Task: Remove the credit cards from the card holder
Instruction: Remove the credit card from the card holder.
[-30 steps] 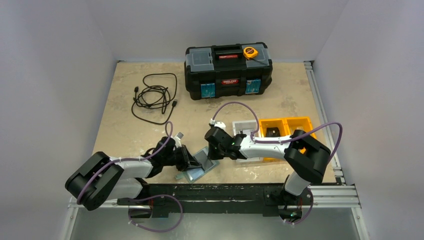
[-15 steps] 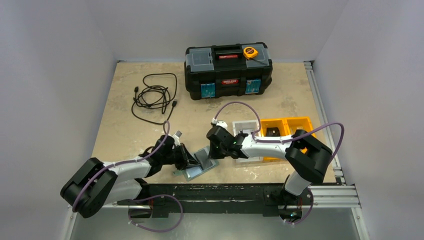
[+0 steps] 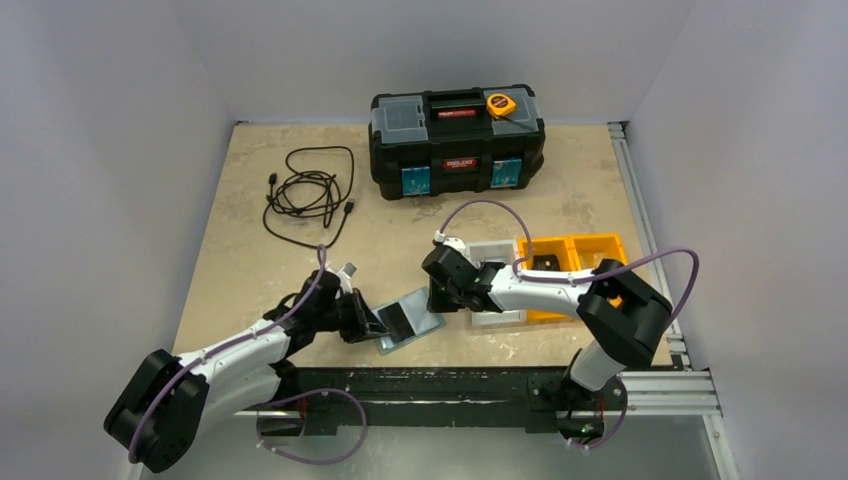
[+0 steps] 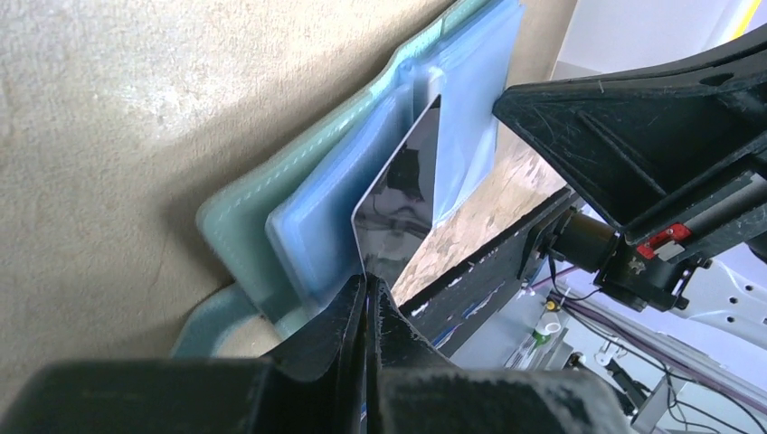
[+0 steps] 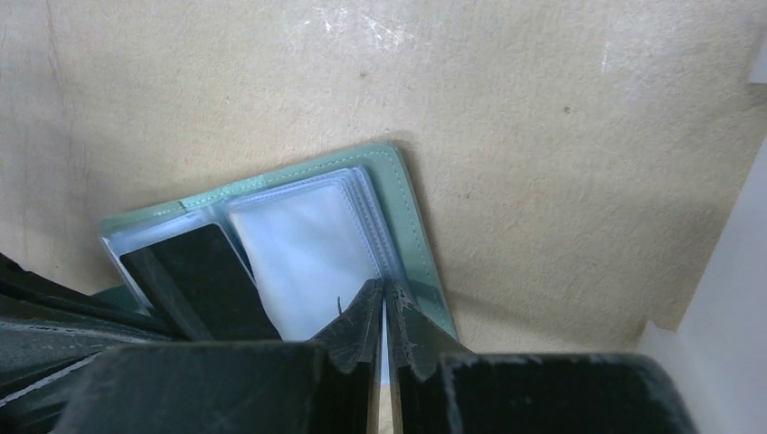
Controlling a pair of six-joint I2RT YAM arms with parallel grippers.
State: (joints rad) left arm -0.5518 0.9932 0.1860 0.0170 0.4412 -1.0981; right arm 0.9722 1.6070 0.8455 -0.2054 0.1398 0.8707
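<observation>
The card holder (image 3: 420, 312) lies open near the table's front edge, teal outside with pale blue pockets (image 5: 312, 249). A black credit card (image 4: 398, 203) sticks partway out of a left-hand pocket (image 4: 326, 244). My left gripper (image 4: 368, 282) is shut on that card's near corner, reaching in from the left (image 3: 370, 324). My right gripper (image 5: 383, 289) is shut on the right-hand edge of the card holder's (image 5: 411, 226) pale sleeves, coming from the right (image 3: 438, 300). In the right wrist view the black card (image 5: 194, 280) shows at lower left.
A black toolbox (image 3: 457, 145) with a yellow tape measure (image 3: 500, 104) on its lid stands at the back. A coiled black cable (image 3: 308, 193) lies at back left. A white bin (image 3: 494, 255) and orange bins (image 3: 570, 252) sit just right of the card holder. The table's front rail (image 3: 450, 378) is close.
My left gripper has shut on the black card and its arm has shifted slightly left. The right gripper and the card holder have shifted slightly right and away.
</observation>
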